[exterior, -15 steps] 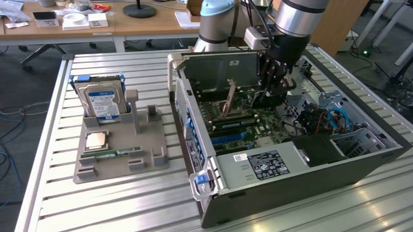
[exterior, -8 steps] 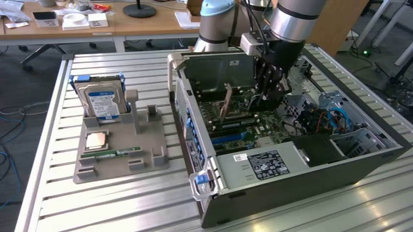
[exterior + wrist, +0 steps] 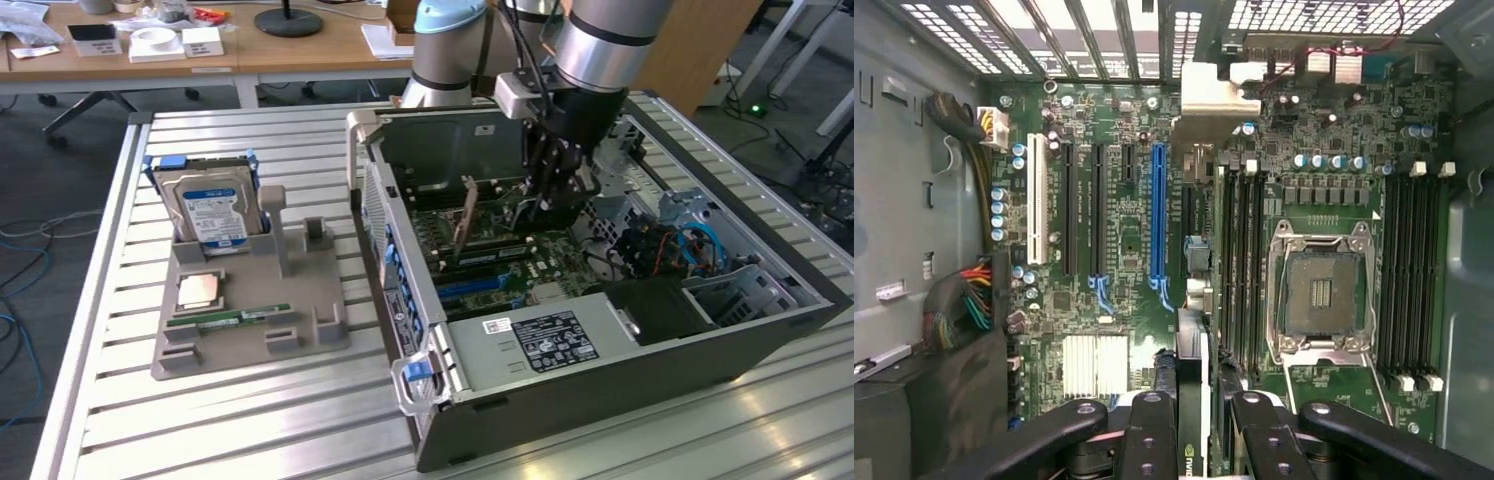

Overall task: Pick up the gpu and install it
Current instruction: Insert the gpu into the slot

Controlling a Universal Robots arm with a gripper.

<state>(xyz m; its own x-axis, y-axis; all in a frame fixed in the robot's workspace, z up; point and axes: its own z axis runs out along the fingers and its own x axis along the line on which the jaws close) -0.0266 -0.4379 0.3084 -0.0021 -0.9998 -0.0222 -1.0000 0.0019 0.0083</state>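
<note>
Seemingly light but stiff and fragile, the gpu (image 3: 1191,420) hangs edge-on over the motherboard (image 3: 1122,300) near the blue slot (image 3: 1158,210), the end effector (image 3: 1195,375) pinching its flat faces, best gripped clear of components.

**Ext. view:** cam off the arm (image 3: 601,40), raised, looks obliquely down on worktop (image 3: 200,420) and open PC case (image 3: 627,395); mid-range, whole case in frame.
**Wrist view:** cam sits at the case opening, faces motherboard (image 3: 1124,250) square-on, close up, own fingers (image 3: 1149,435) in foreground.
**Shared:** motherboard and case interior, small in ext. view, large in wrist view.
</note>
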